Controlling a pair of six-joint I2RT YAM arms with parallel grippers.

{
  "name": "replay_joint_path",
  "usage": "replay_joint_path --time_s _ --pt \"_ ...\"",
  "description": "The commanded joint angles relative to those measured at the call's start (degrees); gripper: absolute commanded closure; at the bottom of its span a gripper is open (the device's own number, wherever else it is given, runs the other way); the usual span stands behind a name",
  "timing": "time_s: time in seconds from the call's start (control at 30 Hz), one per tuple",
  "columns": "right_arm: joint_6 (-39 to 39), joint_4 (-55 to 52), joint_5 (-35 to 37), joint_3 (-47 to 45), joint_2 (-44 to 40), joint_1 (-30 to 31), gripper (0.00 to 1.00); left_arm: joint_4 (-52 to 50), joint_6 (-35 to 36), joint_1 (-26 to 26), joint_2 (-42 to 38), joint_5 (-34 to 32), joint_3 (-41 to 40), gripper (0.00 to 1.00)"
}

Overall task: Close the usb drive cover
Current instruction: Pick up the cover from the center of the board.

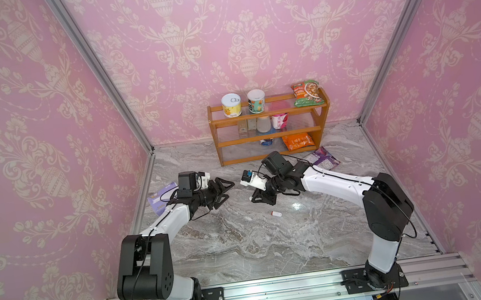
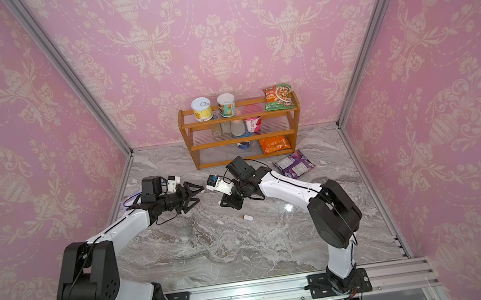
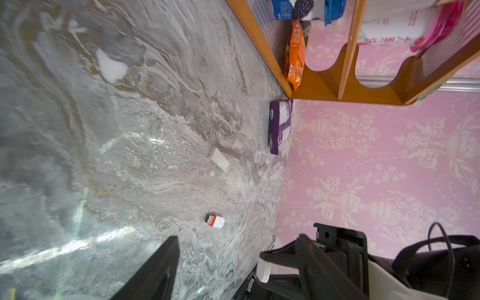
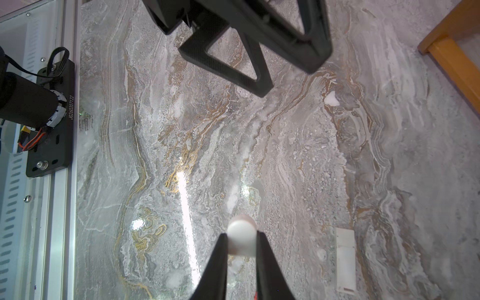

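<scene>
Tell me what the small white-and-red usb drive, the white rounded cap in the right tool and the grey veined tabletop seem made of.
Small white-and-red usb drive: likely moulded plastic, smooth, slightly shiny.
White rounded cap, pinched in the right tool: probably the same plastic, matte.
Grey veined tabletop: marble or marble-look laminate, glossy, mirroring lamp glare.
</scene>
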Motion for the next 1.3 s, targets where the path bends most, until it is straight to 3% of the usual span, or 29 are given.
replay_joint_path --time_s 0.0,0.73,1.27 --pt "-2.43 0.75 -2.77 -1.97 -2.87 -0.66 0.96 4.68 -1.32 -2.06 0.5 6.13 0.51 0.27" --pt "-5.05 0.5 -3.53 -7.22 -9.56 -2.06 0.92 1.13 3.57 -13.52 2.48 10.26 3.27 0.45" --pt "-4.49 2.71 -3.39 -9.39 -11.47 -2.81 0.91 -0.15 5.31 -15.6 3.53 10.48 3.81 0.68"
